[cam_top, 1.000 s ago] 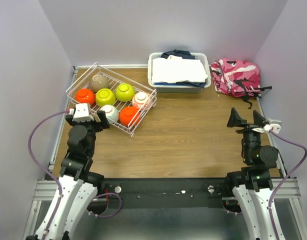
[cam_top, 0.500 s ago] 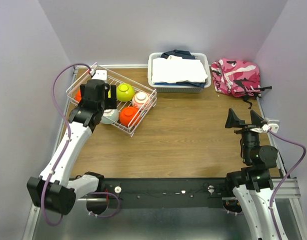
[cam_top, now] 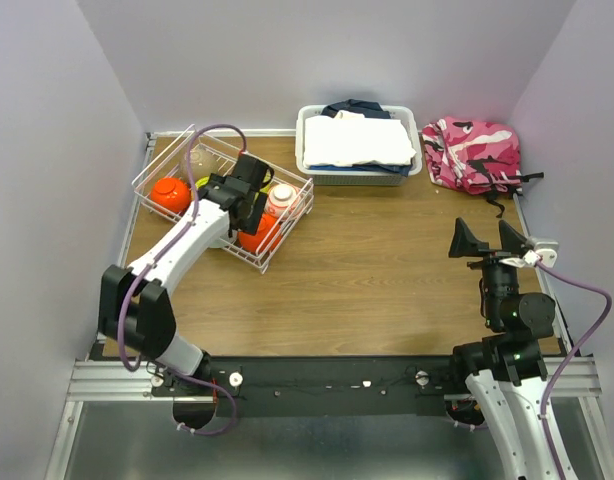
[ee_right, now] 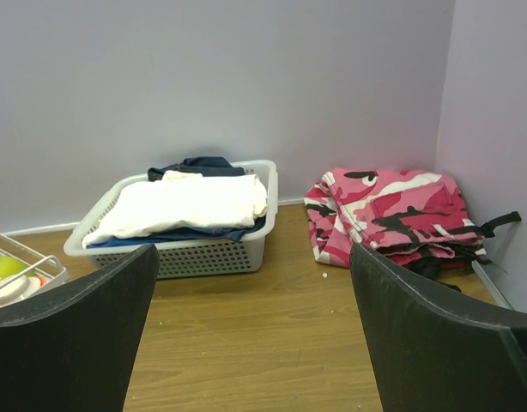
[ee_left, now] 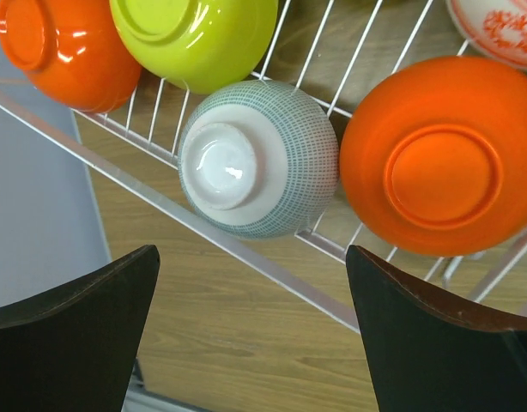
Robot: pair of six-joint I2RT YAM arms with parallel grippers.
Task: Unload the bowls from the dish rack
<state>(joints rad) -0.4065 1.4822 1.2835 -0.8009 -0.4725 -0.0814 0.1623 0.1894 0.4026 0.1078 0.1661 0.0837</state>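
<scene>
Hovering over the wire dish rack (cam_top: pixel 163 155) at the bench's (cam_top: pixel 387 270) far left, the left claw (ee_left: pixel 251 257) has its fingers wide apart and empty. Below it, an upturned pale grey bowl (ee_left: pixel 257 159) and an orange bowl (ee_left: pixel 439 176) lie inside the rack. The right claw (ee_right: pixel 252 257) is likewise spread, holding nothing, well apart from the rack.

At the back, a white plastic basket (cam_top: pixel 352 177) of folded white cloth (cam_top: pixel 357 140) (dark fabric beneath); just beside, a pink camouflage bundle (cam_top: pixel 472 152); underneath, a wooden table (cam_top: pixel 387 270).
</scene>
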